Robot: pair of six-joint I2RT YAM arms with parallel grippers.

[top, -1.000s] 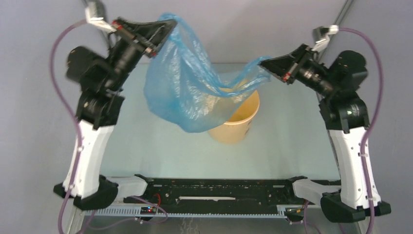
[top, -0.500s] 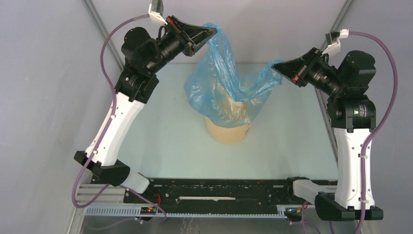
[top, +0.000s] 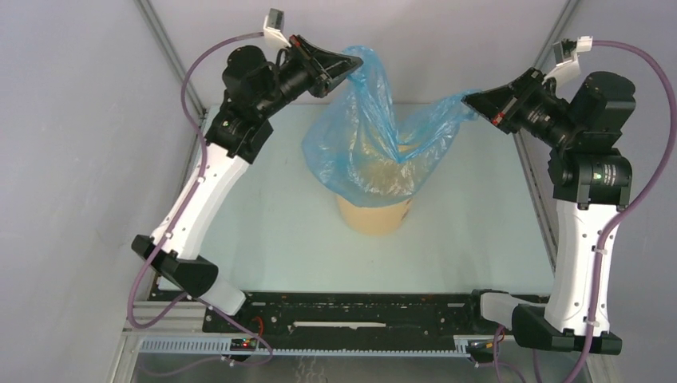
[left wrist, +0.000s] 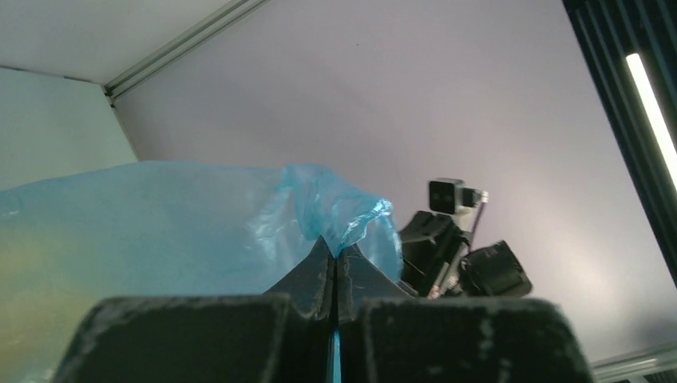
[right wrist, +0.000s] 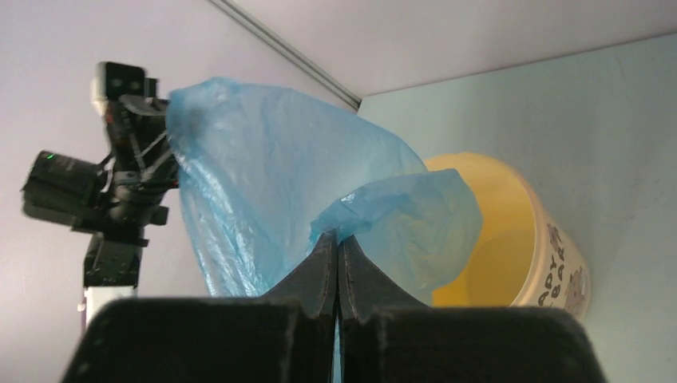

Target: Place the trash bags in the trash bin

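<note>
Right end effector (right wrist: 337, 241) pinches blue bag (right wrist: 255, 183), yellow bin (right wrist: 568, 275) behind.

Your top view looks down from above and behind the arm bases, whole table (top: 271, 207) in frame. Left wrist view faces up and across at the right arm (left wrist: 471, 267), right wrist view back at the left arm (right wrist: 112, 199), both tight on the trash bag (top: 359, 152), which all three share; top and right wrist share the trash bin (right wrist: 519, 239).
</note>
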